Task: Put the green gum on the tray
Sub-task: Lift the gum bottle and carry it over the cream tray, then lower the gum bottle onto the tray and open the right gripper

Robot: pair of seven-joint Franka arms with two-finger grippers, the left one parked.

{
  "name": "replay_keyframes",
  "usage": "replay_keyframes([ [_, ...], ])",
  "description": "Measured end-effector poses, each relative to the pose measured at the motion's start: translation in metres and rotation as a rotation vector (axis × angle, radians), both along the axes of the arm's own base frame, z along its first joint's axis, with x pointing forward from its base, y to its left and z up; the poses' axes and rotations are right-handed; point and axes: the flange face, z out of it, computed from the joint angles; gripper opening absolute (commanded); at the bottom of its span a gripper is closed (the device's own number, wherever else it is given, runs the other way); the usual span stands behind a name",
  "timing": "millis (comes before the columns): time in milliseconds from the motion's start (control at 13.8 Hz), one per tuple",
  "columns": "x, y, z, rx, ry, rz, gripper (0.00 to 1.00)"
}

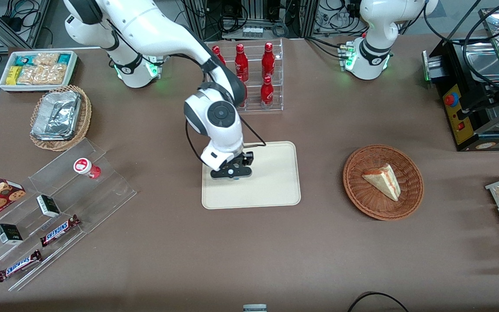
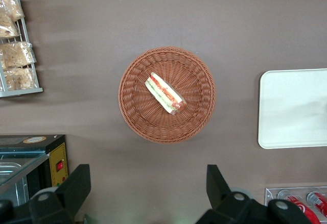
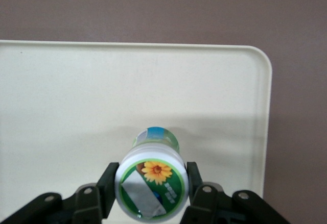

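While clamped from both sides, tool state: tool [image 1: 231, 172] closed on the green gum [image 3: 152, 182], one finger [image 3: 108, 183] pressed against each flank of the white lid.
Tool position: over the tray [image 1: 275, 182], above the part of it toward the working arm's end.
Gum position: between the fingers, over the cream surface of the tray; whether touching the tray or clear above it, impossible to say.
Hidden: in the front view, gum covered by the black tool body; in the right wrist view, only lid, flower label and a strip of blue-green body visible.
Cut off: tray edge clipped in the left wrist view; finger bases clipped in the right wrist view.
Tray count: one, on the brown tabletop [image 1: 167, 242].
Small bottles: two, counting the red gum [image 1: 85, 167] on the clear stepped stand [image 1: 65, 203] toward the working arm's end.
Red drink bottles [image 1: 267, 92]: five made out in the clear rack, some partly covered by the arm.
Wicker baskets: two, one with a sandwich wedge [image 1: 383, 180] toward the parked arm's end, one with foil containers [image 1: 56, 115].
Snickers bars [image 1: 60, 230]: two on the stand.
Small dark boxes [image 1: 48, 205]: two on the stand.
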Motion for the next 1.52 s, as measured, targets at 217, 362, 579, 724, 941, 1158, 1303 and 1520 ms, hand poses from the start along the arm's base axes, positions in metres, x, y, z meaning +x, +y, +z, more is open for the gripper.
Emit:
replay_keyframes([
  [217,-0.002,0.012,-0.013,-0.002,-0.001,-0.014,0.0],
  [362,-0.005,0.017,-0.018,0.0,-0.002,-0.042,0.0],
  [579,-0.018,0.031,-0.027,-0.001,-0.001,-0.033,0.0],
  [724,-0.024,0.038,-0.031,-0.003,0.0,-0.034,0.0],
  [941,-0.027,0.041,-0.039,-0.011,0.006,-0.031,0.14],
  [1158,-0.026,0.039,-0.042,-0.014,0.006,-0.034,1.0],
  [1303,-0.022,0.038,-0.039,-0.01,-0.002,-0.038,1.0],
  [1520,-0.012,0.037,-0.023,0.007,-0.026,-0.045,1.0],
])
